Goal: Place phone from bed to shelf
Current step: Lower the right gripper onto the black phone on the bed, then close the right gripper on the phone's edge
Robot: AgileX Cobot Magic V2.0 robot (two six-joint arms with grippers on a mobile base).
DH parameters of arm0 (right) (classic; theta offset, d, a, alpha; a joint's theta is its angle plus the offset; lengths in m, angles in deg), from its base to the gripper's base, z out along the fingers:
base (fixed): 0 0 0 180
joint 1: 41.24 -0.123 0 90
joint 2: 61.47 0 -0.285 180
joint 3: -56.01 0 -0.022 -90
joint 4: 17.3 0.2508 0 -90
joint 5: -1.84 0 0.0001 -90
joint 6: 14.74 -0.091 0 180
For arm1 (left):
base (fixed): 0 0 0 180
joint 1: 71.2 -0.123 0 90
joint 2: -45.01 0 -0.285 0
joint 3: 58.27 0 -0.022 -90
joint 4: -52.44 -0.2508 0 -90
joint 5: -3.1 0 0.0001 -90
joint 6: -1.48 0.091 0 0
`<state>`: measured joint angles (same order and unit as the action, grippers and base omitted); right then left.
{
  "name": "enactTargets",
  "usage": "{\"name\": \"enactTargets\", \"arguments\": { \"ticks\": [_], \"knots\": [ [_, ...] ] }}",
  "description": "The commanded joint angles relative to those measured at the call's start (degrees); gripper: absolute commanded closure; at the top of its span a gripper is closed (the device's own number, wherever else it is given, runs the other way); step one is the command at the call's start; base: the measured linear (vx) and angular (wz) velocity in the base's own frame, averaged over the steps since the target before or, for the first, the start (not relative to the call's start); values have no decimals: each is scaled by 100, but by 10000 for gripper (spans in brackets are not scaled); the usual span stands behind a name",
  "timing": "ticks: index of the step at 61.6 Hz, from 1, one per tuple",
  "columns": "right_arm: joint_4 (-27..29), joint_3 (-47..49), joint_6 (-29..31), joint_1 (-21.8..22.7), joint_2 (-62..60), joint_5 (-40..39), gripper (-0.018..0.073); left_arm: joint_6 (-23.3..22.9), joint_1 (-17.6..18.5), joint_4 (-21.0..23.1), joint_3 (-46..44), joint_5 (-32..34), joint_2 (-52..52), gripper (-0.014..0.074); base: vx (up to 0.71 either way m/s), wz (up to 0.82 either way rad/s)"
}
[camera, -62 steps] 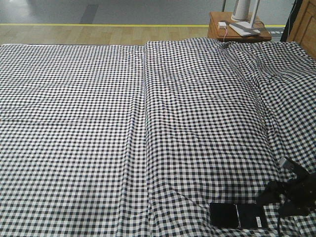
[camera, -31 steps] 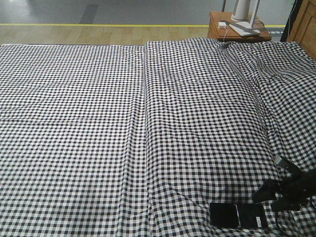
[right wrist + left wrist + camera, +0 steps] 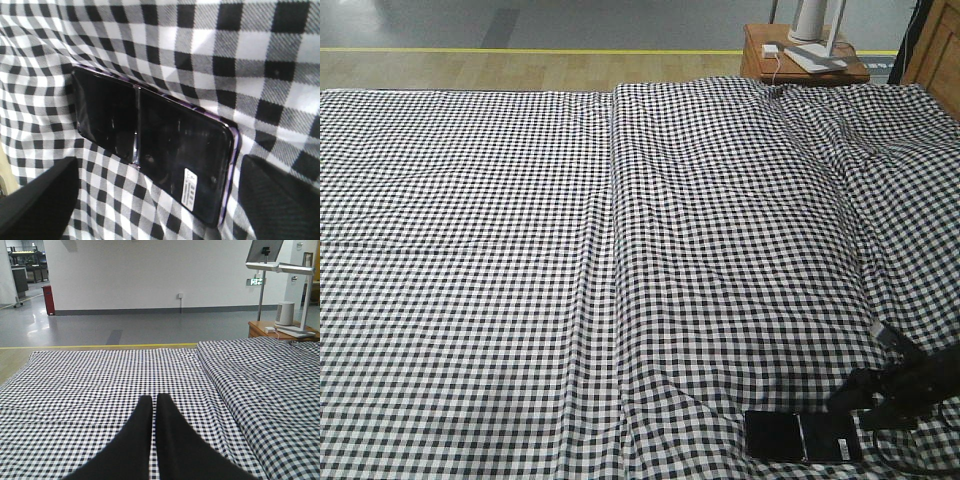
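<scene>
Right tool (image 3: 160,197) hangs spread wide over the phone (image 3: 155,145) flat on the bed (image 3: 280,60); stiff, glossy and probably slippery, it wants pinching across its long edges.

A small orange-brown table (image 3: 756,58) is seen at the upper right of the front view. A white cylinder (image 3: 285,313), a flat lamp base (image 3: 817,61) and a small white box (image 3: 770,49) are carried on it. A yellow line (image 3: 520,50) is painted across the floor (image 3: 125,330). A red bin (image 3: 48,299) is set against the white wall (image 3: 150,270).
</scene>
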<state>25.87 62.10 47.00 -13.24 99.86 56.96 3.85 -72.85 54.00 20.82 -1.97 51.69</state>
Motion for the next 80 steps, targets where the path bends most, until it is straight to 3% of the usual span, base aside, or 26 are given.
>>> {"name": "enactTargets", "arguments": {
  "ticks": [1,22,46,59,68,80],
  "knots": [
    [112,89,180,26,-235,347,-39,-50,20,56,-143,415,-35,595,0,0],
    [176,219,325,26,166,439,-36,-50,20,56,-143,415,-35,595,0,0],
    [1048,611,679,16,802,1593,-36,-50,20,56,-143,415,-35,595,0,0],
    [1271,611,851,16,922,1683,-16,-50,20,56,-143,415,-35,595,0,0],
    [1271,611,903,16,922,1705,71,-50,20,56,-143,415,-35,595,0,0],
    [1271,611,928,22,922,1820,363,-50,20,56,-143,415,-35,595,0,0]
  ]
}}
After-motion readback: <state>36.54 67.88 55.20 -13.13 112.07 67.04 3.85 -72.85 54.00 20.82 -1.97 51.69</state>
